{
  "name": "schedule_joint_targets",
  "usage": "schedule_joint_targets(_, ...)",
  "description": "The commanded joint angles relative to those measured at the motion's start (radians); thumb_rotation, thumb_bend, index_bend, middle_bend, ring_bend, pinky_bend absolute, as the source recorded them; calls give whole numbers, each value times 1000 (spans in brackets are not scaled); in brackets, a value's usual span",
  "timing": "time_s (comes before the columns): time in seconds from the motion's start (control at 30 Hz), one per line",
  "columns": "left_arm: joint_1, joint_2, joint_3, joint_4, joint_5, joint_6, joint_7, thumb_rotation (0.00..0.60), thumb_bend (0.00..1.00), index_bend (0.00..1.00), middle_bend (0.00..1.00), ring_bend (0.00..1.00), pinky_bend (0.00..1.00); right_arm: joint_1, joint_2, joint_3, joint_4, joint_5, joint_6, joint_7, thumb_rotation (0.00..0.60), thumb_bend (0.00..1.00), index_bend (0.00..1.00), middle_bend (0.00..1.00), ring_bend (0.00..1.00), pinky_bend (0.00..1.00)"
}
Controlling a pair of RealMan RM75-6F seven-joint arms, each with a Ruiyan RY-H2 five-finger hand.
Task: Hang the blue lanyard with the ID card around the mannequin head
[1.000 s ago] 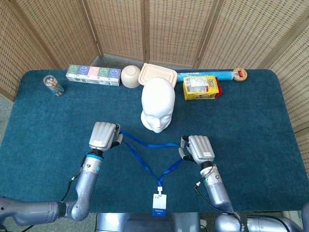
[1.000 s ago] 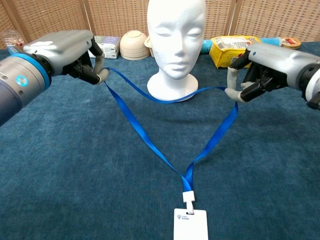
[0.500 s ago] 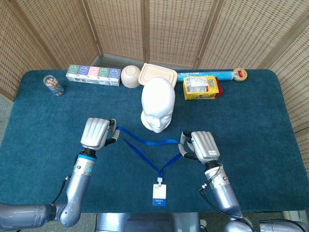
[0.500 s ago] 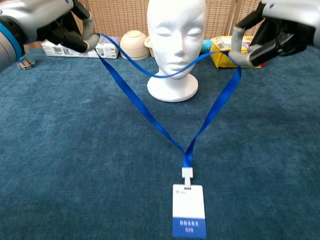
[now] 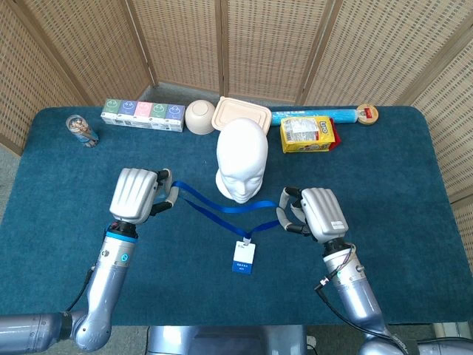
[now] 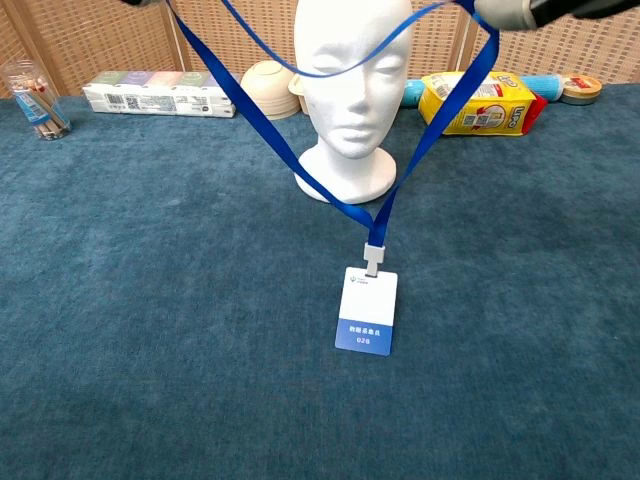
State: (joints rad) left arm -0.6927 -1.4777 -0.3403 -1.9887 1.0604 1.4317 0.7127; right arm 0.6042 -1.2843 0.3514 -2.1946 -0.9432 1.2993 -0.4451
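The white mannequin head (image 5: 242,160) stands upright mid-table, also seen in the chest view (image 6: 350,90). My left hand (image 5: 137,194) pinches one side of the blue lanyard (image 5: 222,209), and my right hand (image 5: 314,214) pinches the other side. The loop is stretched open and raised in front of the face, its strap (image 6: 255,110) crossing the forehead in the chest view. The ID card (image 5: 244,257) hangs below the strap in the air (image 6: 366,310). In the chest view both hands are above the frame, with only a bit of the right hand (image 6: 530,10) showing.
Along the back edge are a row of small boxes (image 5: 143,115), a bowl (image 5: 199,116), a lidded container (image 5: 241,115), a yellow snack bag (image 5: 307,134), a blue roll (image 5: 314,115) and a can (image 5: 81,131) at far left.
Both hands have risen and carried the lanyard up off the table. The card has lifted and swung toward the mannequin head. The loop now hangs at forehead height.
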Motion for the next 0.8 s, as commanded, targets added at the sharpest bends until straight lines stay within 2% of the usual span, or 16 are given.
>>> schedule_joint_targets(0.03,-6,14,-16,-22,-8,2,8,489,477,712,1000,1000,1000,9,18,18,-10,13,-8,11,592,520,662,1000,1000,1000)
schedule_joint_targets(0.4,-29,59,-75,-69,-65,11,37,491,478,713,1000,1000,1000,61,87,105,-16,122,-68,75,598,523,663,1000,1000,1000)
schedule_joint_targets(0.8,-68,94,-132,-38,-158,-14,24,493,478,713,1000,1000,1000,144,132,172,22,250,-124,111,600,524,665,1000,1000,1000)
